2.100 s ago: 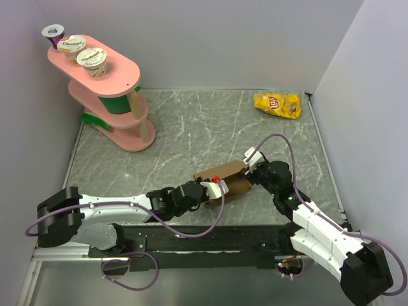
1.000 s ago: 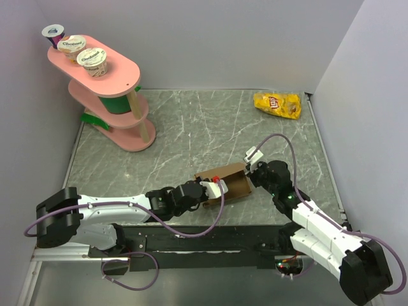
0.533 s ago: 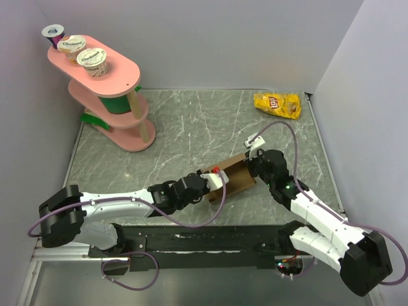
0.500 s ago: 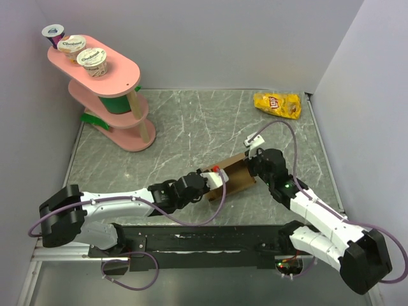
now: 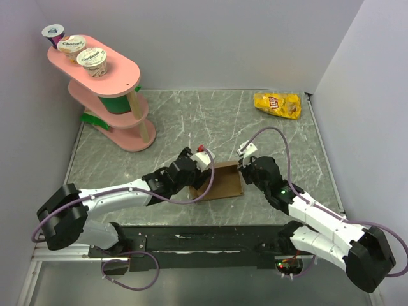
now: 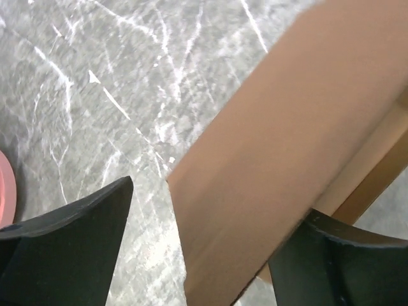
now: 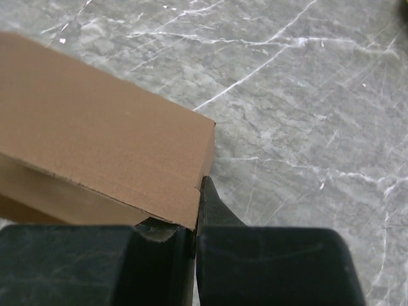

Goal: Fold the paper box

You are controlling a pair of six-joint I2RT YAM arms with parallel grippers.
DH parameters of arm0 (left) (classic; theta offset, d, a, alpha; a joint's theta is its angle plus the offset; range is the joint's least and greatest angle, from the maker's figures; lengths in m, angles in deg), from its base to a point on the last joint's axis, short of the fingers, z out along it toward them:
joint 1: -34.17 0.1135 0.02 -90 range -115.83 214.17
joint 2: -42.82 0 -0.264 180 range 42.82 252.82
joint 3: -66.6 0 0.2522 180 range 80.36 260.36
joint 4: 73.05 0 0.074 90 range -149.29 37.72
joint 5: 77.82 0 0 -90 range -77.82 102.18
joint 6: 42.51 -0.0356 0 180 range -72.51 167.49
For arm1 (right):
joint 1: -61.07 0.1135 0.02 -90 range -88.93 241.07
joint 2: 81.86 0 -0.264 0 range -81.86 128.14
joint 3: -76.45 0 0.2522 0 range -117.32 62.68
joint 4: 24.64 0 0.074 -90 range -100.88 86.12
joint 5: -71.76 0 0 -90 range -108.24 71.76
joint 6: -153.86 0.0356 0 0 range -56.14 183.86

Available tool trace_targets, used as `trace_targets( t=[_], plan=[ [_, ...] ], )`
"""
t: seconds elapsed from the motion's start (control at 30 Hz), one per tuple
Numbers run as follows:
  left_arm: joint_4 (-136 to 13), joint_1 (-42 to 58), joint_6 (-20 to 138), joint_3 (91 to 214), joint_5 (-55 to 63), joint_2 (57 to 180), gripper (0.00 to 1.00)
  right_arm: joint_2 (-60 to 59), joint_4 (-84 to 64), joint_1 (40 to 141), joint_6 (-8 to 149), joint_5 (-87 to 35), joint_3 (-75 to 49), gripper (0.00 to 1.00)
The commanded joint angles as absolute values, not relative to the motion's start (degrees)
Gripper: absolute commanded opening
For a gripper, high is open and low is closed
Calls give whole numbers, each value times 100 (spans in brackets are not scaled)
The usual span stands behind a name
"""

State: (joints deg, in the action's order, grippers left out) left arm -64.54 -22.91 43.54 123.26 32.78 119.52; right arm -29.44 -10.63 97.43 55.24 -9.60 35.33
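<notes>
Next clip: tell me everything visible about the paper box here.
The paper box is plain brown unprinted cardboard, a low box with its top open and a seam along one side. It is held above the grey marbled table, toward the near edge. The right gripper is shut on one corner; the left gripper stands open astride the opposite end.

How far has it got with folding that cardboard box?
The paper box looks formed, its top open. The right end effector pinches one corner; the left end effector stands open astride it.
</notes>
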Motion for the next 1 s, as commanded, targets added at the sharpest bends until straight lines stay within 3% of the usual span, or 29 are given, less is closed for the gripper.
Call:
trace_targets(
  t=[0.0,0.13,0.37,0.57,0.7,0.97],
  plan=[
    [-6605,-1945,4922,12694,2879,11717,85,-3115,-1309,9825,5367,-867,3474,0],
    [-6631,-1760,5188,12484,2362,11210,99,-2975,-923,9825,5331,-568,3202,0],
    [-6755,-1155,5978,11755,1318,10215,96,-2659,-605,9816,5445,-453,2894,0],
    [-6693,-828,6524,11640,620,10389,99,-2474,-499,9816,5621,-541,2709,0],
    [-6798,-810,6744,11614,743,10626,95,-2359,-403,9816,5771,-672,2525,0],
    [-7132,-819,7042,11824,1191,11172,70,-2201,-280,9825,5727,-743,2305,0]
  ],
)
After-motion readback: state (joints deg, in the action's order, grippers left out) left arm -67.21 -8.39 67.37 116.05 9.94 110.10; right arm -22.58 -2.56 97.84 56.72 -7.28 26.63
